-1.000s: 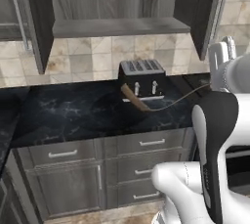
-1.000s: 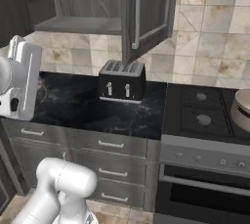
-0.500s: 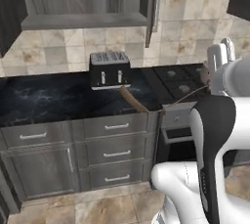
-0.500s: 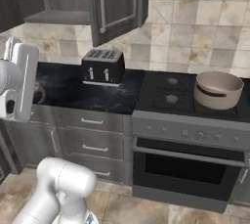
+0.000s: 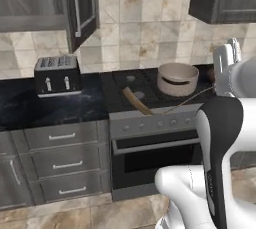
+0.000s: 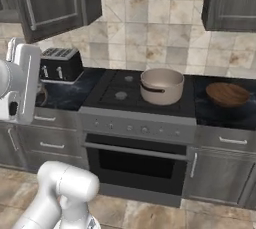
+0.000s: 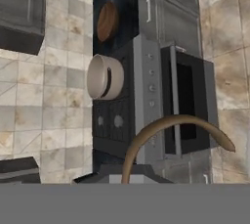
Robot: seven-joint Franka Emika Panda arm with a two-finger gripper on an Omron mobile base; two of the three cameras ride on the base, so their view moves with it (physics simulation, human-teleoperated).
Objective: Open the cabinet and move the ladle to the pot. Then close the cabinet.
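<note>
Gripper closed on ladle [image 5: 137,104]; fingertips hidden behind the arm. Cabinet [image 5: 80,8] door open, interior cut off. Pot [image 6: 161,86] unobstructed.

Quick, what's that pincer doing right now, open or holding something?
Pincer: shut on the brown ladle with the thin curved handle.

From my left base camera the cabinet [image 5: 47,3] is cut by the top and left edges, so I cannot see its shelves. The ladle [image 5: 137,104] shows its thick brown end and thin handle, but the handle's far end disappears behind my own arm, hiding the grip. In the hand camera the ladle's curved handle [image 7: 171,130] drops behind the bottom band. The toaster [image 6: 59,64] is partly hidden by my arm.
</note>
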